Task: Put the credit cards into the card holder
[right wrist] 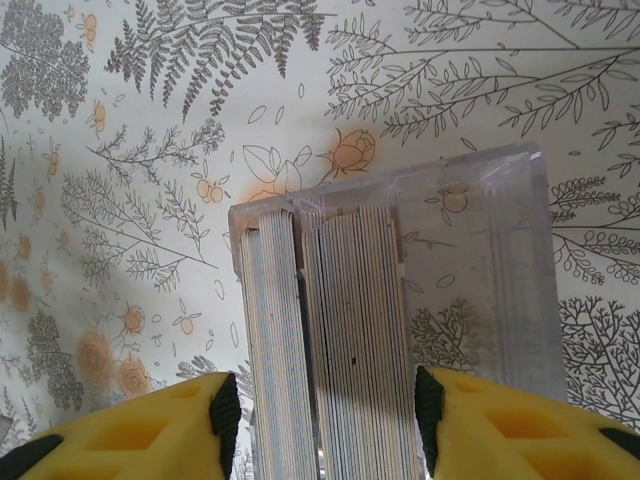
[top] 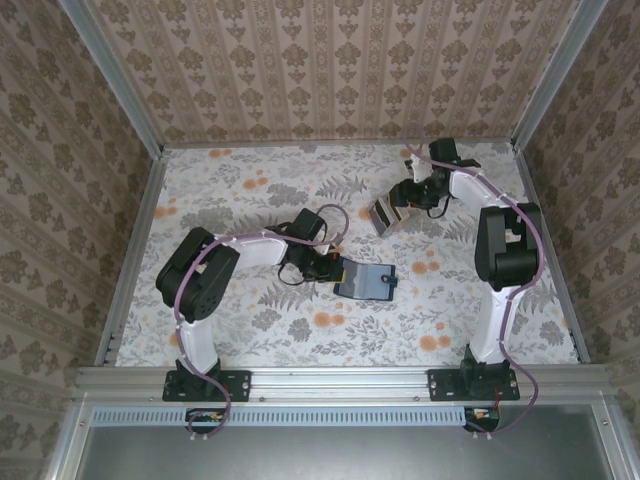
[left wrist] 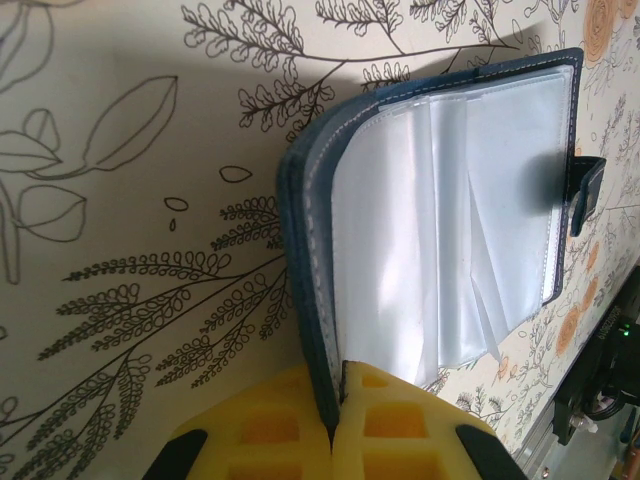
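The card holder (top: 366, 280) lies open on the table's middle, dark navy, with clear plastic sleeves (left wrist: 440, 200) fanned out and a snap tab (left wrist: 588, 195) at its far edge. My left gripper (left wrist: 338, 400) is shut on the edge of its navy cover (left wrist: 305, 260); from above, the left gripper (top: 334, 270) sits at the holder's left side. The credit cards (right wrist: 350, 330) stand on edge in two packed stacks, grey-silver and beige. My right gripper (right wrist: 325, 410) is open, one pad on each side of both stacks with small gaps. From above, the cards (top: 383, 215) are at the back right.
A clear plastic rack (right wrist: 480, 260) holds the card stacks, and its right-hand slot has nothing in it. The floral tabletop (top: 250, 200) is walled by patterned panels on three sides. A metal rail (top: 340, 380) runs along the near edge.
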Motion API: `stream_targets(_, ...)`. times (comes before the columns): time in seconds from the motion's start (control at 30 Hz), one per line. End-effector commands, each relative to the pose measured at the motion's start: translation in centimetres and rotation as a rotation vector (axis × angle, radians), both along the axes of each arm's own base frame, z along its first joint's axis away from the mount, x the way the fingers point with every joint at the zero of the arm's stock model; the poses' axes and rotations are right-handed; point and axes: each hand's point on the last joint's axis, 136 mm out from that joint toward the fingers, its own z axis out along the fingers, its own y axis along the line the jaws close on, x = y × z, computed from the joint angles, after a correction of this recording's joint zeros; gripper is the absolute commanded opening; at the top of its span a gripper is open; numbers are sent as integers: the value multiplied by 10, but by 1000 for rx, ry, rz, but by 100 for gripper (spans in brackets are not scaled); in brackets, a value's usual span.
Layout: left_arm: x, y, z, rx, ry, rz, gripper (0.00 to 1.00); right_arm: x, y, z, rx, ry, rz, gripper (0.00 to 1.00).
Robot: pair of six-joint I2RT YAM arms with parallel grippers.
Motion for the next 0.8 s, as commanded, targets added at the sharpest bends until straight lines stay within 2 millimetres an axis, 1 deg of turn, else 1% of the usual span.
stream_targets(0.0, 2, -2, -7, 10, 10, -13, 0, -14, -2, -18, -16, 108, 9, 55)
stream_targets(0.07, 1, -2, -7, 12, 10, -17, 0, -17, -2, -22, -45, 121, 22, 57)
stream_targets(0.17, 1, -2, -8, 11, 11, -14, 0, -20, 3, -24, -41, 139, 41, 57)
stream_targets(0.2, -1, -5, -6, -6, 23, -24, 0, -21, 4, -25, -43, 150, 43, 58)
stream_targets(0.3, -3, -5, -6, -5, 28, -34, 0, -22, 2, -31, -58, 174, 40, 58)
stream_targets(0.4, -3, -5, -7, -8, 27, -24, 0, -21, 1, -31, -63, 170, 41, 57)
stream_targets(0.47, -4, -5, -7, -7, 32, -29, 0, -20, 7, -26, -28, 159, 54, 55)
stream_targets(0.53, -5, -3, -7, 2, 29, -31, 0, -19, 13, -17, 22, 137, 67, 51)
stream_targets(0.67, -5, -3, -7, 0, 29, -28, 0, -13, 17, -2, 86, 89, 69, 43)
stream_targets(0.77, -6, -1, -7, 12, 28, -30, 0, -11, 15, 3, 88, 65, 55, 44)
